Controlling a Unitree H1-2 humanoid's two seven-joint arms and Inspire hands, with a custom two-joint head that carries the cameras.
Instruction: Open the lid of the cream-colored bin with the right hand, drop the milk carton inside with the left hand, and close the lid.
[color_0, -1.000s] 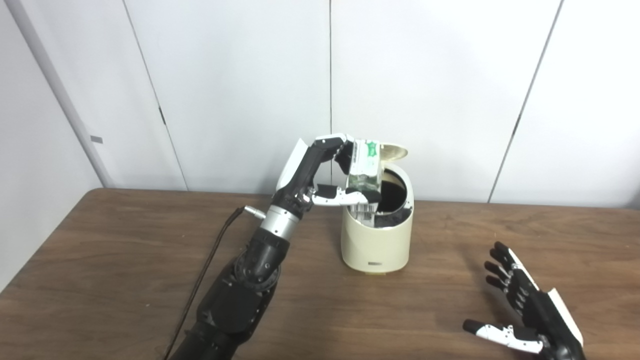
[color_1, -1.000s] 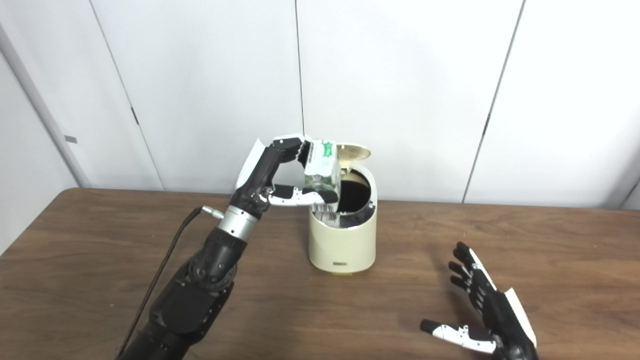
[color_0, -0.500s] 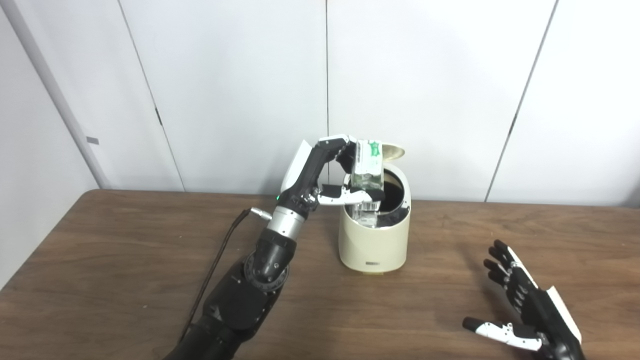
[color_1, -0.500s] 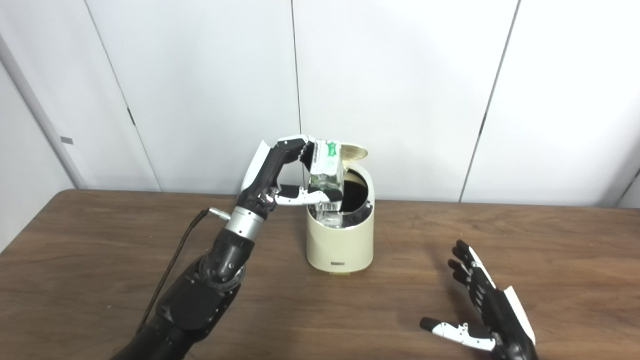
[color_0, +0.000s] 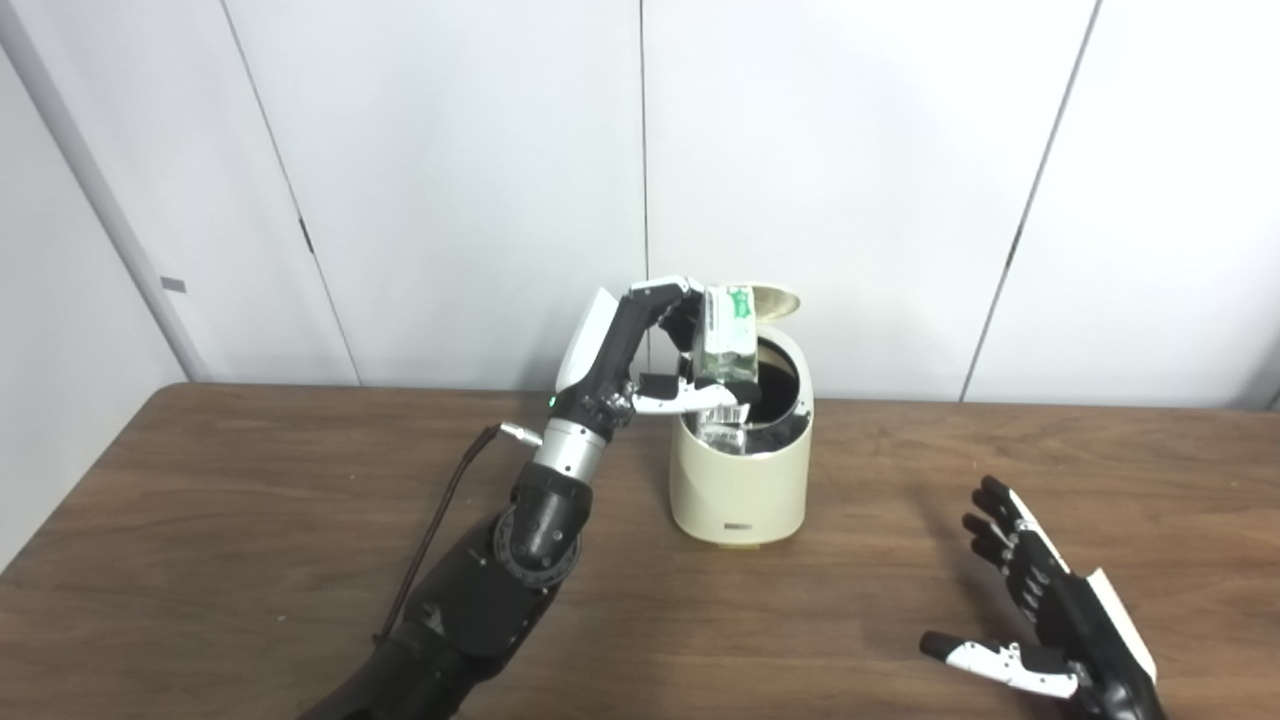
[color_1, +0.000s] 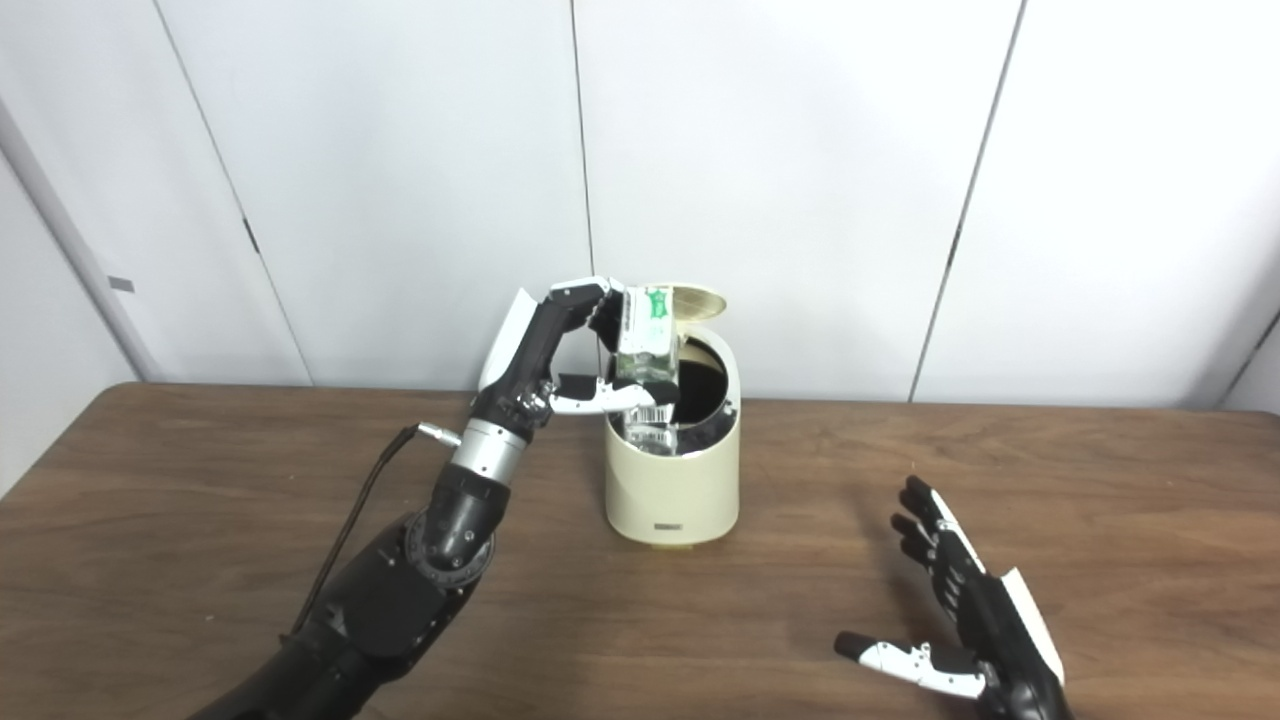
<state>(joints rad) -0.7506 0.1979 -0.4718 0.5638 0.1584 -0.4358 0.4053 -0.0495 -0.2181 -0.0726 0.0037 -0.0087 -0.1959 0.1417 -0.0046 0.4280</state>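
While the lid stood open, the drop was the step in hand; the notes went view by view.

Left eye view, step: the left hand (color_0: 655, 345) pinched the milk carton (color_0: 728, 335) upright over the mouth of the cream-colored bin (color_0: 740, 470), its lower end apparently dipping past the near-left rim.
Left eye view, lid (color_0: 768, 298): tipped up at the far side, so opening looked done.
Left eye view, right hand (color_0: 1050, 630): spread and empty, low over the surface (color_0: 250, 520) at near right, well apart from the bin.
Right eye view, carton: the same carton (color_1: 648, 335) sat in the left hand (color_1: 575, 340), above the dark opening of the bin (color_1: 672, 480).
Right eye view, next move: judged to call for the fingers letting go so the carton falls clear inside, then the right hand (color_1: 965, 620) crossing to shut the lid.
Change from earlier: the whole picture had shifted, so the head had moved; against the bin, the carton sat a little lower than a second before.
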